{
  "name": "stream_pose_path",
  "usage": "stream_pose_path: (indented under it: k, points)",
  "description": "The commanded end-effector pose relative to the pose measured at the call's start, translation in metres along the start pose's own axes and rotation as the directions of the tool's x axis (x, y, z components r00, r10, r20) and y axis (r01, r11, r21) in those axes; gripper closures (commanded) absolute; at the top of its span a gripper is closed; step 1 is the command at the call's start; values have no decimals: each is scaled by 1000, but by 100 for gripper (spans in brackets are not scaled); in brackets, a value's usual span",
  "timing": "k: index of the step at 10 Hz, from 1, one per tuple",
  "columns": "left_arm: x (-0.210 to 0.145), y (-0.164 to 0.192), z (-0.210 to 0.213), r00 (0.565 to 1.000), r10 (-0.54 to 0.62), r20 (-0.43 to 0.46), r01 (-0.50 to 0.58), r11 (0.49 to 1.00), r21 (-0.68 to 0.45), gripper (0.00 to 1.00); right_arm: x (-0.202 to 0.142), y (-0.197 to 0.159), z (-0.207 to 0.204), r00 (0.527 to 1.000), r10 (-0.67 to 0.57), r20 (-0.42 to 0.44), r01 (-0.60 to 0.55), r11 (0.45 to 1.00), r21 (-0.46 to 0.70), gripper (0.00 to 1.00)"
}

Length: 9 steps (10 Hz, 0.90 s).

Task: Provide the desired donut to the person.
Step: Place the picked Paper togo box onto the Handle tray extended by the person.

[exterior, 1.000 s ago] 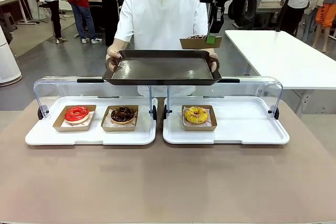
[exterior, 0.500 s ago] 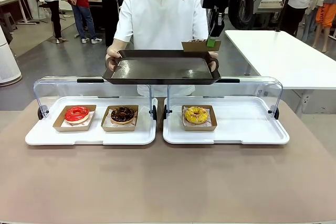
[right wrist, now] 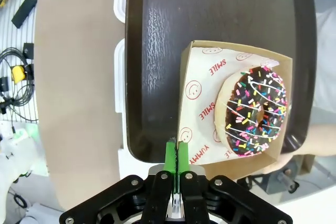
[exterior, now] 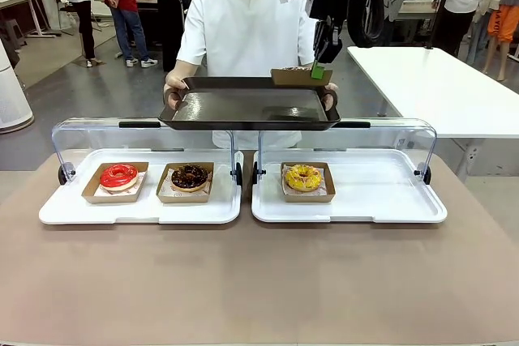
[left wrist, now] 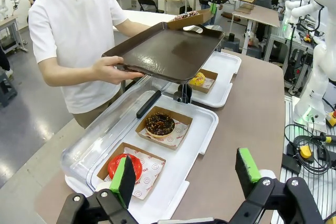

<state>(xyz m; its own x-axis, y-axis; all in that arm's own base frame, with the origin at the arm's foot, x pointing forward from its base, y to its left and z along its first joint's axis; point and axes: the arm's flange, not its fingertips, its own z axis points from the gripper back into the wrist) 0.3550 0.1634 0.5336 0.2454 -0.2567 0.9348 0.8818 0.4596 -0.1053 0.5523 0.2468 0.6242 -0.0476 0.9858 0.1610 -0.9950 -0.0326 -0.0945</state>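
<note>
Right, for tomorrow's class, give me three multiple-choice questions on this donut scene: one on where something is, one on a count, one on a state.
1. Where is the box with the sprinkled donut?
A. over the dark tray that the person holds
B. on the floor
C. on the bare tabletop

2. How many donuts lie in the left white tray and the right white tray together?
A. two
B. three
C. five

3. What state is the right gripper in?
A. open, holding nothing
B. shut on a donut
C. shut on the box's wall

Answers:
1 A: the right wrist view shows the box above the tray's dark surface.
2 B: red donut, chocolate donut, yellow donut.
3 C: its green pads pinch the cardboard wall.
</note>
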Motion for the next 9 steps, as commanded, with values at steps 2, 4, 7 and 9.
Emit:
stream_pose_path:
  k: [2,4,7,9]
  points:
    - [1,0,1,1000,-7,17,7,1000,-1,0,-13,-3,-12,1000,-5,30,5,1000,20,99]
    - [1,0,1,1000,-7,17,7,1000,-1,0,-14,-2,-20,1000,-6,31,5,999,32,99]
    - [1,0,1,1000,-7,17,7,1000,-1,0,-17,0,-30,999,-5,34,3,998,55,99]
    - [1,0,1,1000,-7,17,7,1000,-1,0,-20,2,-37,1000,-6,30,4,997,76,99]
